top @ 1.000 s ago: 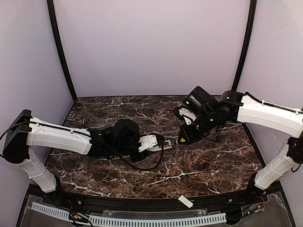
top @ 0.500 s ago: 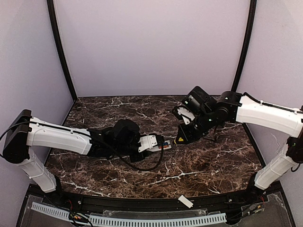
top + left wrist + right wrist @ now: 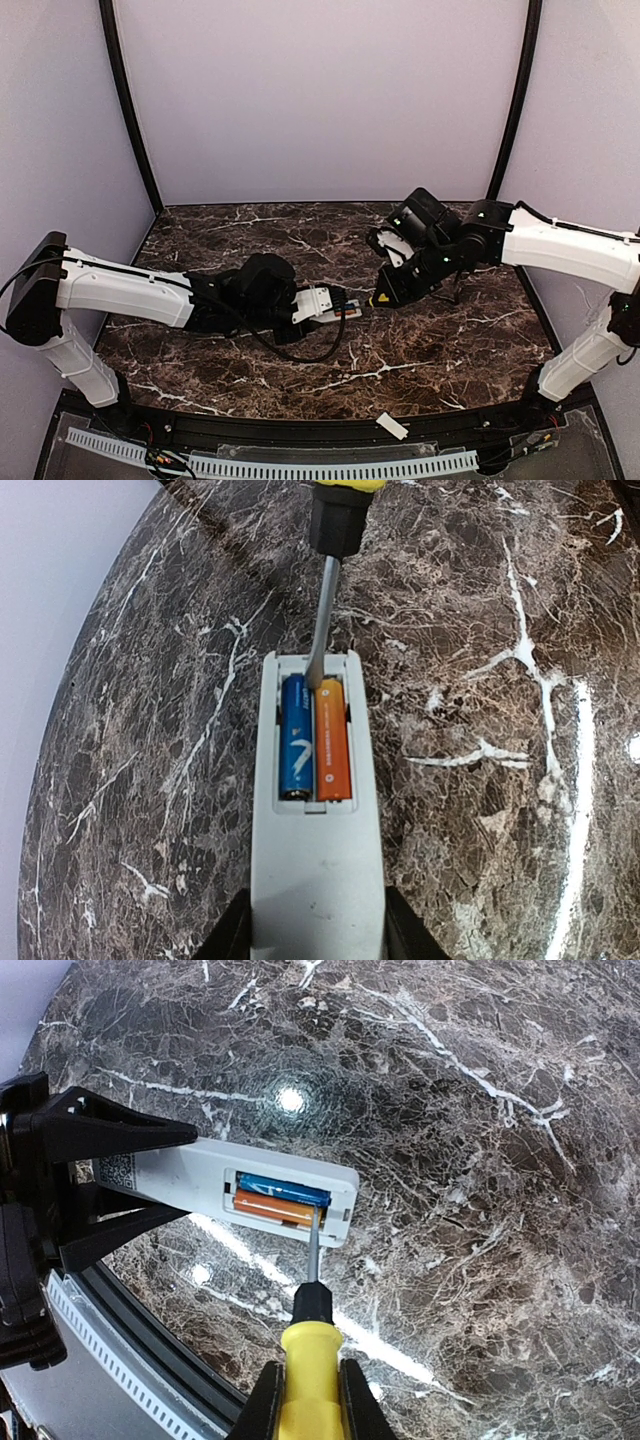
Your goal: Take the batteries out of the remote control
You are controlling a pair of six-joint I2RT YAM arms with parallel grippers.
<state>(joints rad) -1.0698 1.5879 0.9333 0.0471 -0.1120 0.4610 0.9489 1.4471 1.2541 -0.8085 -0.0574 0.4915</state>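
My left gripper (image 3: 316,942) is shut on the white remote control (image 3: 315,850), held above the marble with its open battery bay facing up. Two batteries lie side by side in the bay, a blue one (image 3: 296,737) and an orange one (image 3: 333,739). My right gripper (image 3: 311,1400) is shut on a yellow-handled screwdriver (image 3: 311,1360). Its metal tip (image 3: 316,1222) rests at the far end of the orange battery (image 3: 272,1207), beside the blue one (image 3: 282,1188). From above, the remote control (image 3: 325,302) and the screwdriver (image 3: 381,297) meet mid-table.
A small white cover plate (image 3: 392,427) lies on the black front ledge near the table's front edge. Dark marble tabletop (image 3: 430,350) spreads around both arms. Purple walls and black corner posts (image 3: 130,110) close in the back and sides.
The right arm has hardly moved. The left arm and remote hold still.
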